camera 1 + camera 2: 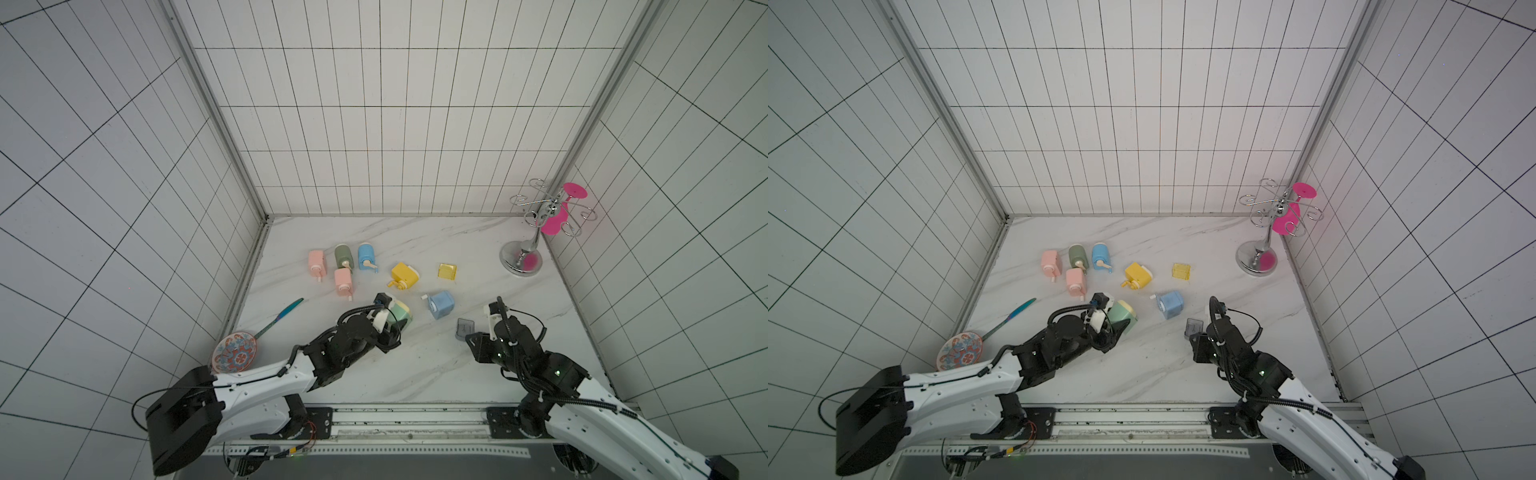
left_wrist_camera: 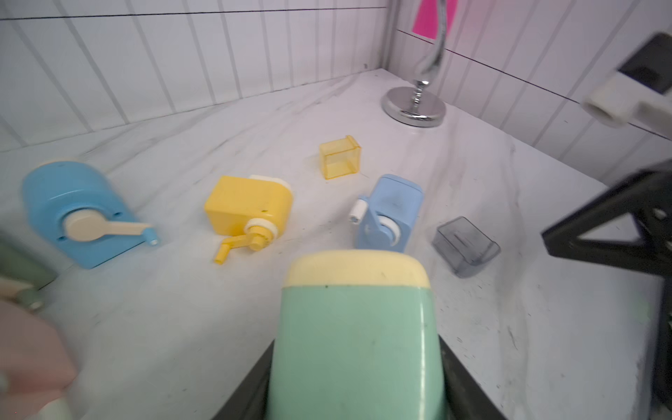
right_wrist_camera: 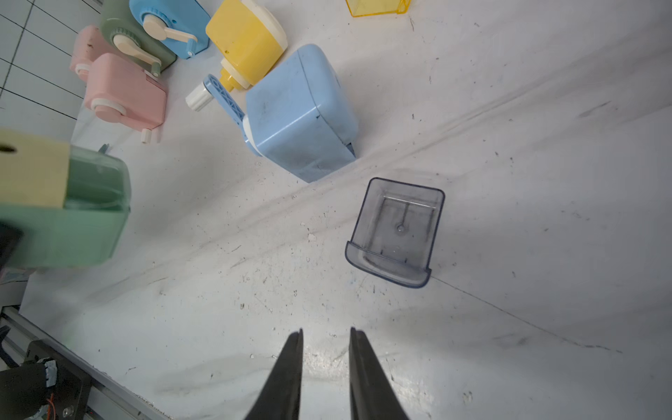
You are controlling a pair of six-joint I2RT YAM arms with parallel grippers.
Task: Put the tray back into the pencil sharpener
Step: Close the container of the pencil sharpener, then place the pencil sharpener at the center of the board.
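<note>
Left gripper (image 1: pixel 390 332) clamped on mint-green pencil sharpener with cream front (image 2: pixel 358 327), near centre. Its green translucent tray (image 3: pixel 98 182) looks seated, so that one is likely done.

Right gripper (image 3: pixel 326 332) fingers slightly apart, empty, hovering near smoky grey clear tray (image 3: pixel 398 232), which lies loose right of centre.

Light-blue box sharpener (image 3: pixel 302 112) just beyond, probably its home. Yellow clear tray (image 2: pixel 340 158) also loose, farther. Path looks unobstructed.

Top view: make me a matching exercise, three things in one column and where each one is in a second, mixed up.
1. mint-green plastic pencil sharpener
2. smoky clear plastic tray
3. pink plastic wine glass

A. hanging from the chrome wire rack
B. lying loose on the marble table
C. gripped in the left jaws

Pairs: 1-C, 2-B, 3-A.
</note>
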